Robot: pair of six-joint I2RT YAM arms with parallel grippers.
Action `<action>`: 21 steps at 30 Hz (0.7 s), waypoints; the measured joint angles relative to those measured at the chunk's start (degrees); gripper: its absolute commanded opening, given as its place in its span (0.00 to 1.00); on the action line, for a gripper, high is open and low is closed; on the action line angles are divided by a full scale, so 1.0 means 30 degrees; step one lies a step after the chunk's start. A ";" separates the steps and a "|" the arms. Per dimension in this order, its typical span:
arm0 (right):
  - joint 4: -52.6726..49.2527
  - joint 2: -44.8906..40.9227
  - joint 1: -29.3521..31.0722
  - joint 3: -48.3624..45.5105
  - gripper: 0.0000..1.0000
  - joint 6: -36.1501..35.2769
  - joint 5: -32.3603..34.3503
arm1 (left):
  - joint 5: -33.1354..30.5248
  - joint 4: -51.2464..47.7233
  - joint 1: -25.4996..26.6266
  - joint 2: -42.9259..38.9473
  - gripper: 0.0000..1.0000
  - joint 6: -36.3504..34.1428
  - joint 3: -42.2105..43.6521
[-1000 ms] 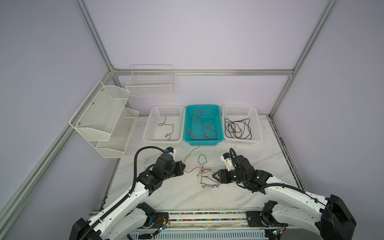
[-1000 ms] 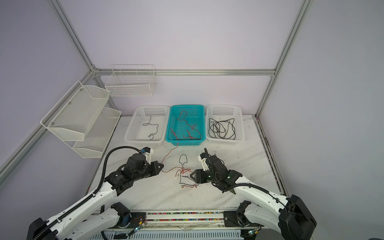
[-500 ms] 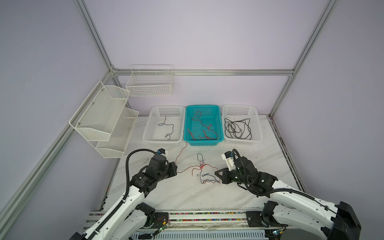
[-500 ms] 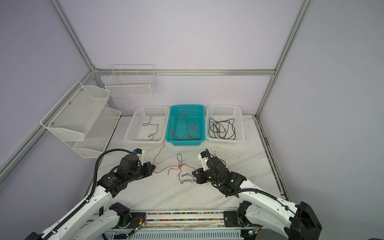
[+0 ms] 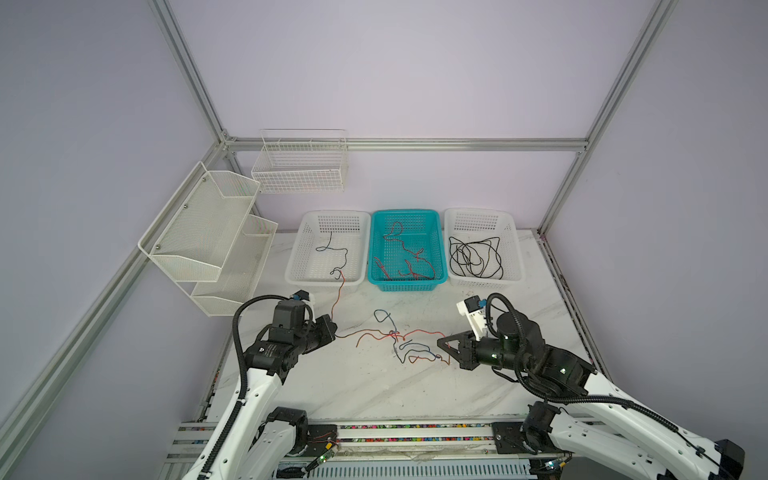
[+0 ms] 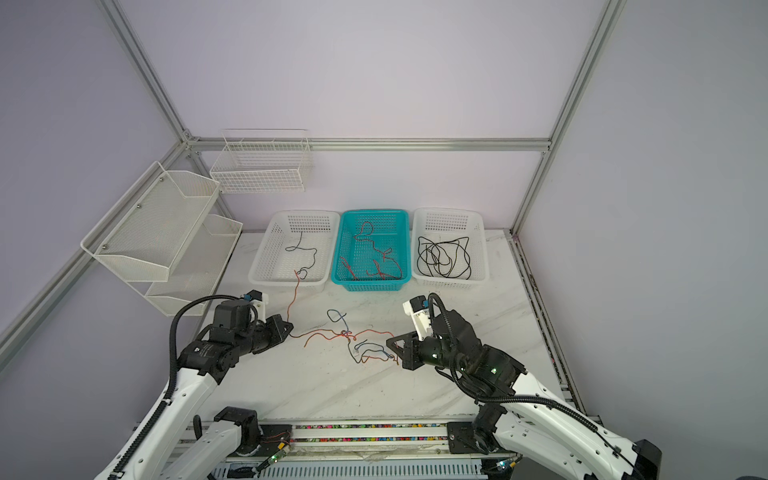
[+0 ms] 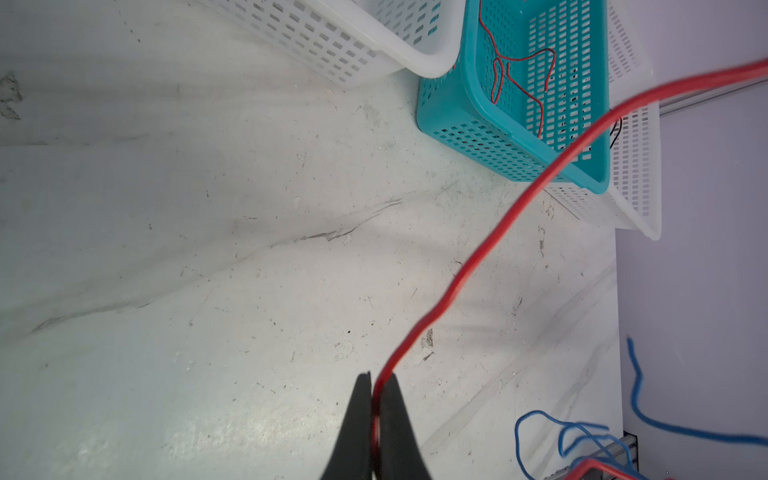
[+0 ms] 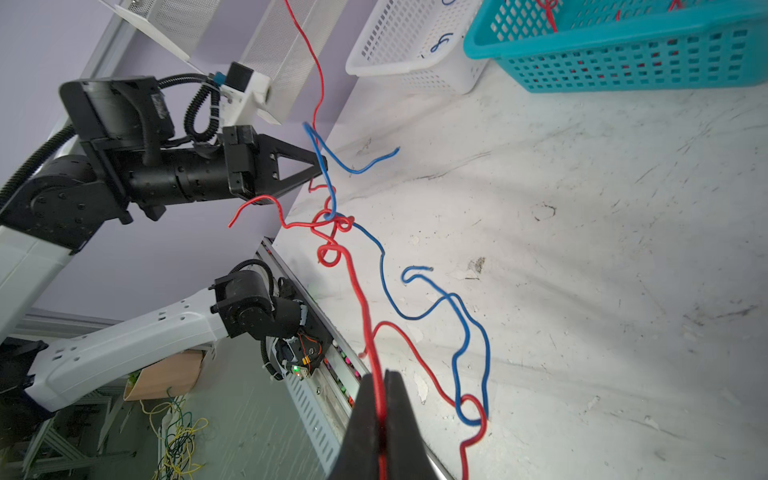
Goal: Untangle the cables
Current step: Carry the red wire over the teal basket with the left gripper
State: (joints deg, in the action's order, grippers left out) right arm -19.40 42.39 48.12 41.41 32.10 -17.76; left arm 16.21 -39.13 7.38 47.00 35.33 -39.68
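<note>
– So, where are the cables (image 5: 394, 333)?
– Knotted in the air above the surface (image 5: 374, 386). My left tool (image 5: 334, 332), at their nine o'clock, and right tool (image 5: 439, 341), at three, each pinch a red strand (image 7: 478, 258).

We see bright, even light, faint shadows on the counter (image 5: 374, 386); near the left wrist camera the red cable (image 7: 498, 228) blurs.
</note>
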 measured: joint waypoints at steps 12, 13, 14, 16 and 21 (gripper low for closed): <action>-0.2200 -0.1617 -0.0124 0.2149 0.00 0.1064 0.4495 | 0.0015 -0.0313 -0.0991 0.0940 0.00 -0.0619 -0.0095; -0.2273 -0.1355 -0.0160 0.2076 0.00 0.1129 0.4823 | -0.0080 -0.0415 -0.1071 0.1027 0.00 -0.0670 -0.0095; -0.2368 -0.1195 -0.0168 0.1909 0.00 0.1173 0.5187 | -0.0219 -0.0474 -0.1107 0.1049 0.00 -0.0692 -0.0095; -0.2951 -0.1450 -0.0168 0.1494 0.00 0.1224 0.6178 | -0.0262 -0.0583 -0.1195 0.1027 0.00 -0.0721 -0.0095; -0.3002 -0.1617 -0.0197 0.1953 0.00 0.1166 0.6798 | 0.0029 -0.0590 -0.1209 0.1122 0.00 -0.0736 -0.0095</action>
State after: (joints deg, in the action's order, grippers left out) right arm -28.40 37.54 47.53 47.27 35.59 2.63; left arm 16.29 -40.91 3.75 50.37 33.12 -39.97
